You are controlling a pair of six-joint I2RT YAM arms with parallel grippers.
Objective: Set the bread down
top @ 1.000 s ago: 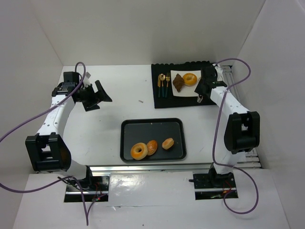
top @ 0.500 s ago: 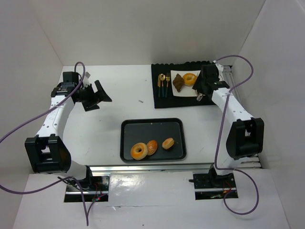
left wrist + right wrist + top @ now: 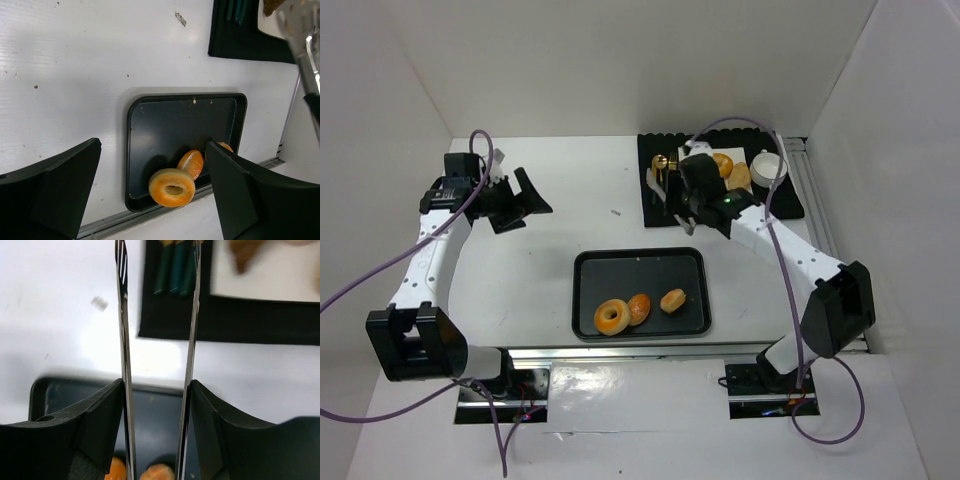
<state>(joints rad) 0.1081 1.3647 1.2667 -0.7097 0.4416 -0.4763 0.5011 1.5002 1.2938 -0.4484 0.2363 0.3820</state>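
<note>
Right gripper (image 3: 156, 405) clamps empty tongs (image 3: 123, 315) between plate (image 3: 270, 280) and tray (image 3: 52, 386), for lifting bread (image 3: 612, 317). Left gripper (image 3: 525, 195) hangs wide open, holding nothing.

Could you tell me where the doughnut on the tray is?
Top view: the doughnut lies near-left in the black tray, a bun at its right.

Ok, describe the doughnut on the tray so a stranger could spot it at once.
Find the dark tray in the near middle of the white table. Near its front edge lies a row of three: the doughnut is leftmost. Unlike the middle bun and right bun, it has a hole and is larger.
</note>
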